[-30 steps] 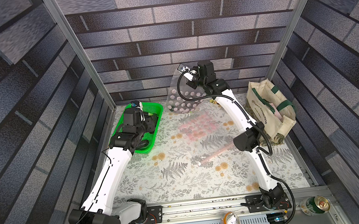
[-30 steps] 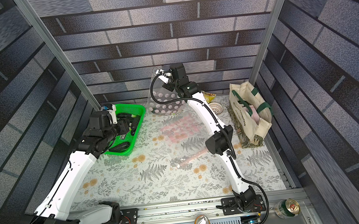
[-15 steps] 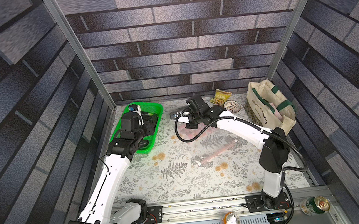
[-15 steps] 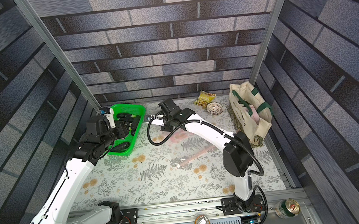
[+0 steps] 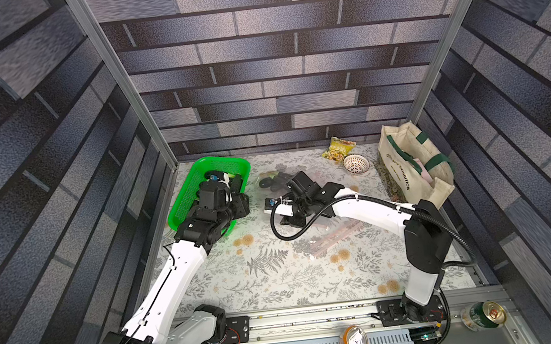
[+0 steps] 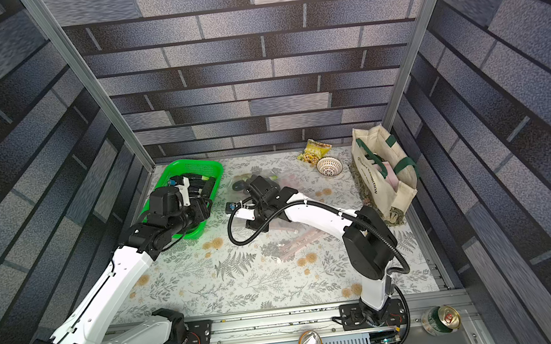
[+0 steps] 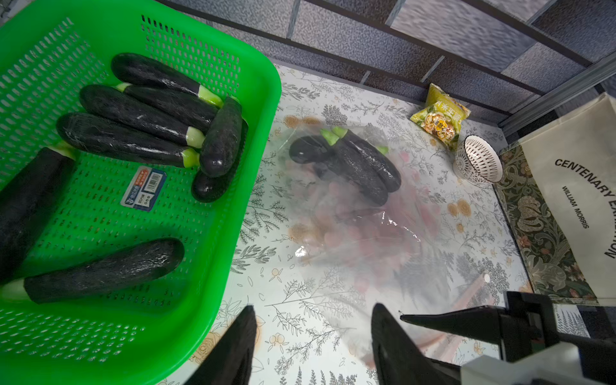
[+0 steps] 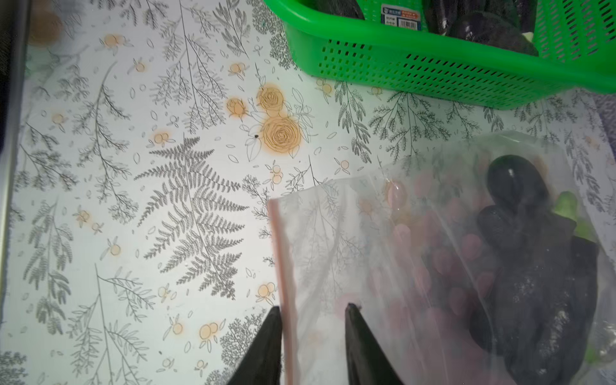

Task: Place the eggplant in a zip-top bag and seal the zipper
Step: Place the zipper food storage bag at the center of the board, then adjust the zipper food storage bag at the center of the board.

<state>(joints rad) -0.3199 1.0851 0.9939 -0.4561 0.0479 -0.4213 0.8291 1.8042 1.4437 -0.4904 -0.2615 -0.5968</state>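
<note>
Right jaws stand partly open. The pink zipper (image 8: 282, 260) of the bag (image 8: 350, 240) runs up between the fingers (image 8: 266, 346), close to one and clear of the other, and nothing is pinched. Left jaws are parted too, with nothing between them, over bare bench (image 7: 263, 286) just beside the basket (image 7: 270, 110).

The eggplants (image 7: 360, 166) are inside the bag, bunched at the end well away from the zipper. They lie in a crossed pile, two nearly parallel, green stems toward the back wall and rounded ends away from it, and another crosswise under them. One blunt end turns toward the basket. I cannot tell whether the zipper is sealed.

The bag lies flat between the basket and a bowl (image 5: 356, 164). In both top views my right arm (image 5: 369, 210) crosses over it and hides much of it. The basket's wall stands just beside the bag. More eggplants (image 7: 133, 140) lie in the basket. A packet (image 5: 338, 147) lies near the bowl, a tote (image 5: 402, 166) stands beyond it, and two cans (image 5: 354, 340) sit on the front rail.

The bag is clear, crinkled film with pink dots. The eggplants are long, glossy and near black. The basket is perforated green plastic, the bowl is white and slotted, the tote is canvas with green handles, and the bench cloth has a fern print.
</note>
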